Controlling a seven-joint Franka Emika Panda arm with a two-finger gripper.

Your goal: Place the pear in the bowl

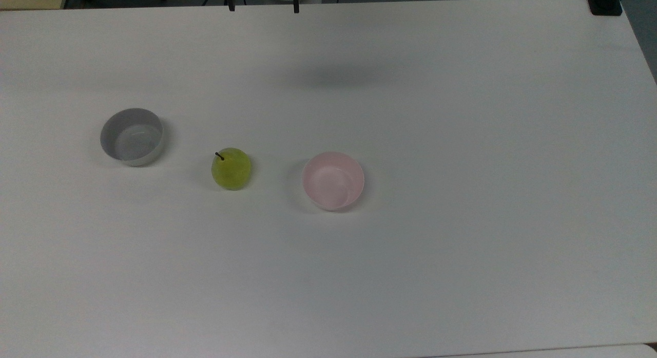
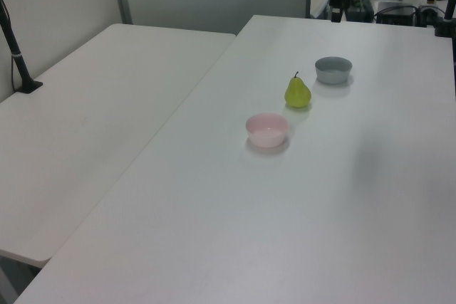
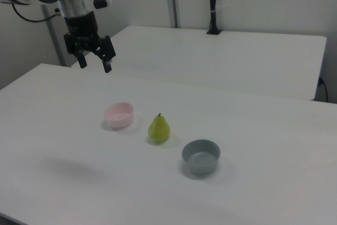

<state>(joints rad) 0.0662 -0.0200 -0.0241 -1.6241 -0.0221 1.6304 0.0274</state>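
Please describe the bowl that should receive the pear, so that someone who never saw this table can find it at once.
On the large white table, three small things stand in a row: a grey bowl, the pear in the middle, and the bowl on its other side. In the top view it is the rightmost. Its pale pink colour sets it apart from the grey one.

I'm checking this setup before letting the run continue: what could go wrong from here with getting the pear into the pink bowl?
1. The pear stands upright on its rounded base; a slightly off-centre grasp by the open gripper, now high above the table, might tip or roll it.
2. A grey bowl sits on the pear's other side, similar in size to the pink bowl; the drop could go to the wrong one.
3. The pink bowl is small, so an off-centre release may catch its rim.
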